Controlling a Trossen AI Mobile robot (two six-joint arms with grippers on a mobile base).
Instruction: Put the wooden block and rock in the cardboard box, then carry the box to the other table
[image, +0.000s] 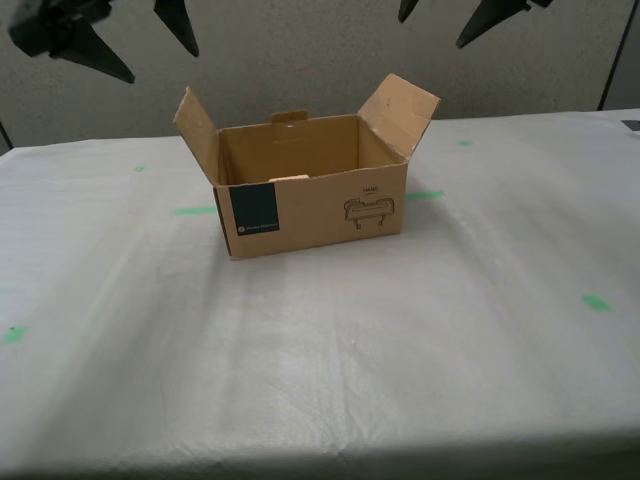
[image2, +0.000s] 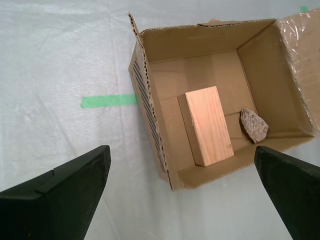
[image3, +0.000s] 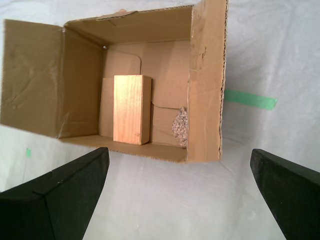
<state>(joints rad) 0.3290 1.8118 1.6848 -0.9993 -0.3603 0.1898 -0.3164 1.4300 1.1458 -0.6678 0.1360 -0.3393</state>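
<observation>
Corrugated cardboard box (image: 310, 195) mid-frame in the exterior view on wrinkled whitish surface (image: 330, 350); navy label text unreadable. Smooth wooden block (image2: 208, 125) and rough rock (image2: 254, 125) inside. My first gripper (image3: 182, 192) and my second gripper (image2: 182, 192) both spread apart, empty.

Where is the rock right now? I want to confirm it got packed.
The rock lies on the floor of the cardboard box, beside the wooden block but apart from it; the exterior view hides it behind the box's front wall.
</observation>
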